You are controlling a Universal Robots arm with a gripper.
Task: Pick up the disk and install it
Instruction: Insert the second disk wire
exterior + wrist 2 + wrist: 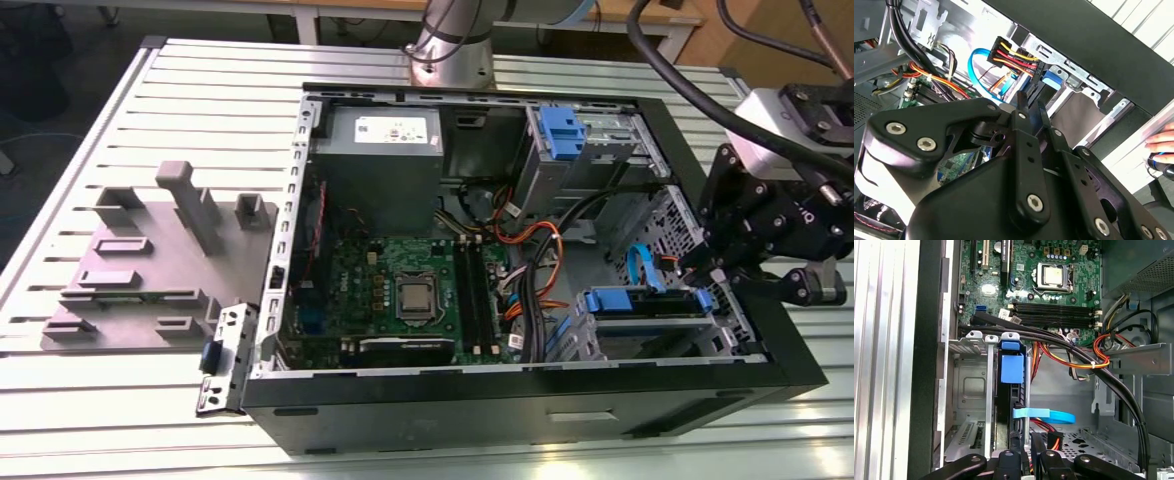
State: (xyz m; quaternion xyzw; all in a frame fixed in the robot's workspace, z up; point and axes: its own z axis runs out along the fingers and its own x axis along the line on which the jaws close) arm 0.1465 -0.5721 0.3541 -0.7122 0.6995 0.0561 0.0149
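The disk [622, 301] sits edge-on in the metal drive cage [651, 338] at the near corner of the open computer case, on the exterior view's right. Its blue carrier rail [1012, 368] faces up in the slot. My gripper [694, 272] hangs over the case's wall just above that cage. In the second wrist view its fingers [1020, 107] stand close together with nothing seen between them, their tips near the disk's blue end [1052, 80]. I cannot tell whether they touch it. My gripper [1025, 442] points down along the slot.
Bundled black, red and yellow cables [1074, 357] and a blue flat cable [1046, 415] cross beside the cage. The motherboard [400, 290], a grey power-supply box [380, 150] and a second cage with a blue latch [561, 135] are in the case. A grey fixture [147, 265] lies outside. A hand [1160, 142] rests past the case.
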